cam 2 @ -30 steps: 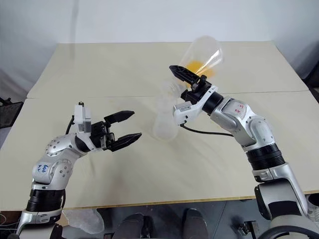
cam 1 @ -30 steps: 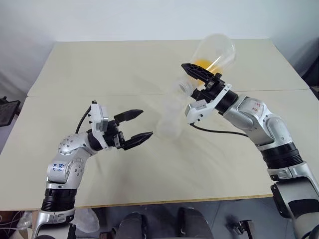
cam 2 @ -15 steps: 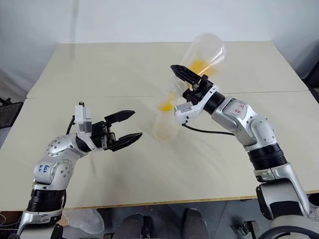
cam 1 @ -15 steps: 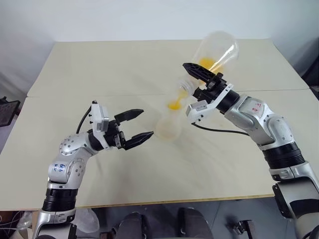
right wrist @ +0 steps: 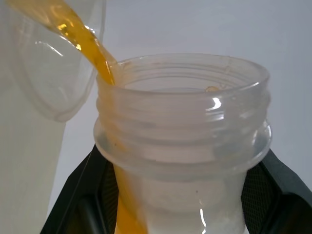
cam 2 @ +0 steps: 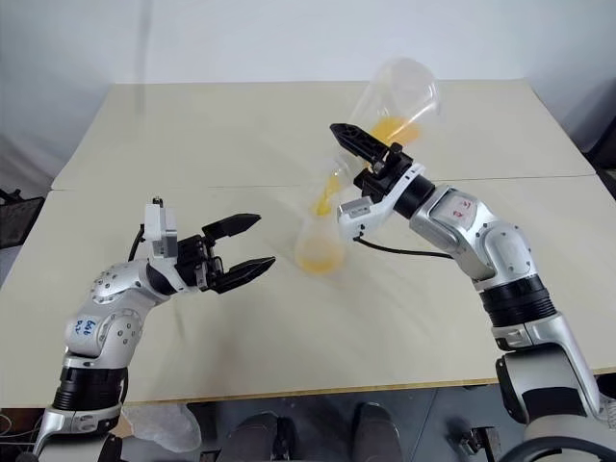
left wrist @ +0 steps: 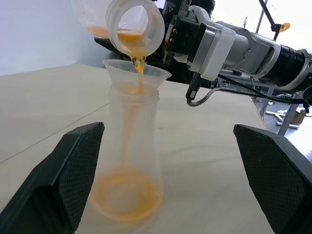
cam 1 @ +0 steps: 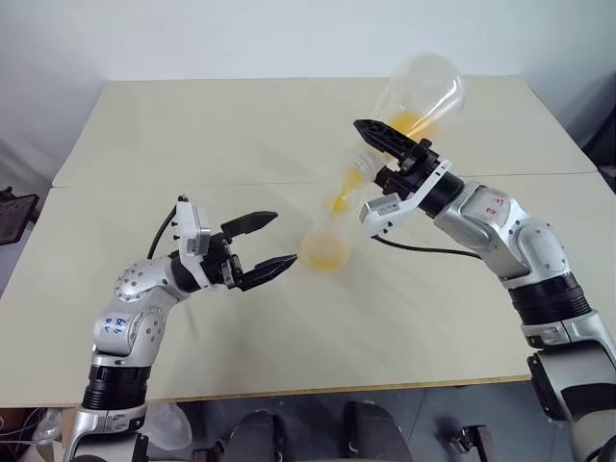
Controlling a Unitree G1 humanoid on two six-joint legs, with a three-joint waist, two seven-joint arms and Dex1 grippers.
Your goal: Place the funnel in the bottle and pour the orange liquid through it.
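The bottle stands upright on the table, with the clear funnel seated in its neck. My right gripper is shut on the neck of a second clear flask, tipped mouth-down over the funnel. Orange liquid runs in a thin stream from that flask's mouth into the funnel and pools in the bottle's base. More orange liquid lies inside the tilted flask. My left gripper hovers open just to the left of the bottle, touching nothing.
The beige table is made of two panels with a seam running across behind the bottle. Its front edge lies close to me. A dark object sits off the table's left side.
A stream of orange liquid has started from the tipped flask into the funnel, and an orange pool has built up in the bottle. My left gripper has stayed put.
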